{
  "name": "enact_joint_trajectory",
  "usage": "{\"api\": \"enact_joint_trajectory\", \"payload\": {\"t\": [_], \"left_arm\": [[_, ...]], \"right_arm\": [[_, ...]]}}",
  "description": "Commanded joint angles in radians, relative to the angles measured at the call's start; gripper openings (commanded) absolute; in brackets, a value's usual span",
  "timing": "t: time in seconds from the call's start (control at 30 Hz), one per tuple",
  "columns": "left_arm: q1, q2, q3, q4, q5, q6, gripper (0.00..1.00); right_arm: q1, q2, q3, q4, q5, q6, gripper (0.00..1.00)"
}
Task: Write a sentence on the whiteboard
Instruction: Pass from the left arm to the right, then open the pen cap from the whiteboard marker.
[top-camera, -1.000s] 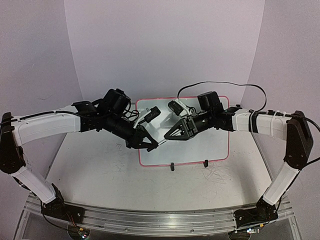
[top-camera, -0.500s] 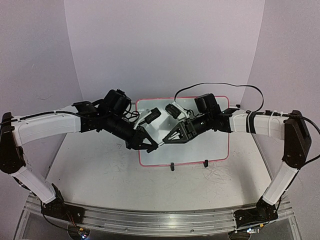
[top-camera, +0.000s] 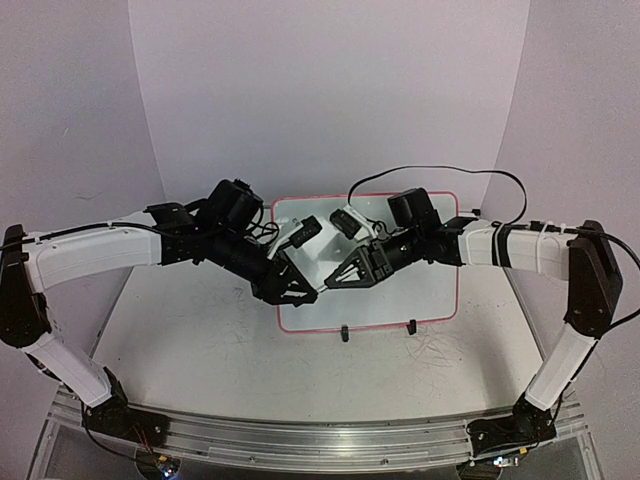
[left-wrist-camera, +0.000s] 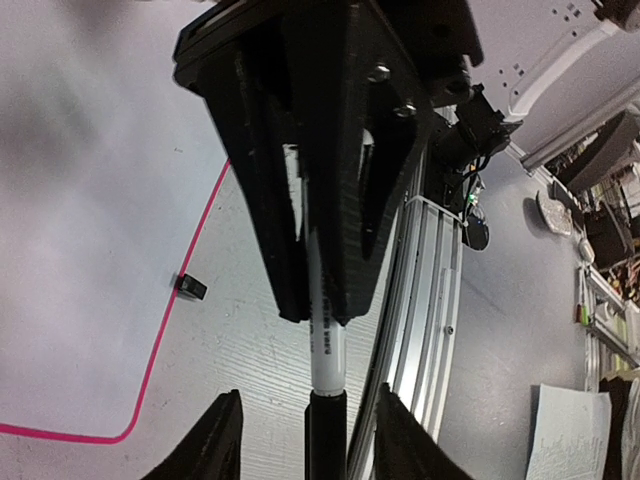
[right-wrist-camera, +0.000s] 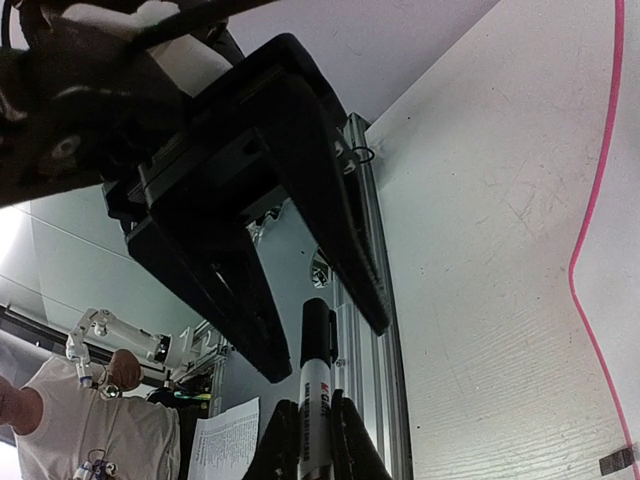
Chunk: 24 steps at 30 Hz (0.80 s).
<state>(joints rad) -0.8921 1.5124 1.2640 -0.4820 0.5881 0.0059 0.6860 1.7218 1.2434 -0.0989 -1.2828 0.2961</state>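
Observation:
The whiteboard (top-camera: 420, 290) with its red rim lies flat at the back middle of the table. No sentence shows on the parts I can see. My right gripper (top-camera: 337, 279) hovers over the board's left part, shut on a white marker (right-wrist-camera: 315, 400) with a black cap (right-wrist-camera: 318, 330). My left gripper (top-camera: 303, 291) faces it tip to tip, open, with the cap (left-wrist-camera: 325, 440) between its fingers (left-wrist-camera: 215, 440) but not touching them. The board's rim also shows in the left wrist view (left-wrist-camera: 160, 330) and the right wrist view (right-wrist-camera: 590, 210).
Two black clip feet (top-camera: 344, 333) sit on the board's near edge. Faint grey scribbles (top-camera: 440, 350) mark the tabletop. An aluminium rail (top-camera: 320, 440) runs along the near edge. A black cable (top-camera: 440, 168) loops behind the right arm.
My right gripper has moved left with the marker, bringing the cap between the left gripper's open fingers. The left arm has barely moved.

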Motion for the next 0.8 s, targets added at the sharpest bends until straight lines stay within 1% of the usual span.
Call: {"api": "enact_joint_trajectory", "payload": {"t": [0.0,0.07,0.3,0.4,0.47,0.53,0.77], "left_arm": [[-0.005,-0.044,0.025,0.006,-0.011,0.004,0.5],[-0.004,-0.041,0.013,0.006,0.007,0.003,0.5],[-0.004,-0.04,0.007,0.006,0.051,0.008,0.46],[-0.005,-0.032,0.011,0.006,0.061,0.012,0.39],[-0.005,-0.036,0.01,0.006,0.046,0.015,0.32],[-0.005,-0.04,0.01,0.006,0.034,0.023,0.28],[-0.005,-0.032,0.016,0.007,0.04,0.031,0.31]], "right_arm": [[0.007,-0.051,0.014,0.016,0.021,-0.017,0.0],[0.007,-0.054,0.01,0.016,0.027,-0.017,0.0],[0.006,-0.061,0.008,0.018,0.036,-0.013,0.0],[0.006,-0.066,0.015,0.018,0.037,-0.009,0.0],[0.006,-0.072,0.015,0.018,0.039,-0.008,0.0],[0.006,-0.075,0.013,0.018,0.041,-0.007,0.0],[0.006,-0.08,0.015,0.021,0.048,0.001,0.0]]}}
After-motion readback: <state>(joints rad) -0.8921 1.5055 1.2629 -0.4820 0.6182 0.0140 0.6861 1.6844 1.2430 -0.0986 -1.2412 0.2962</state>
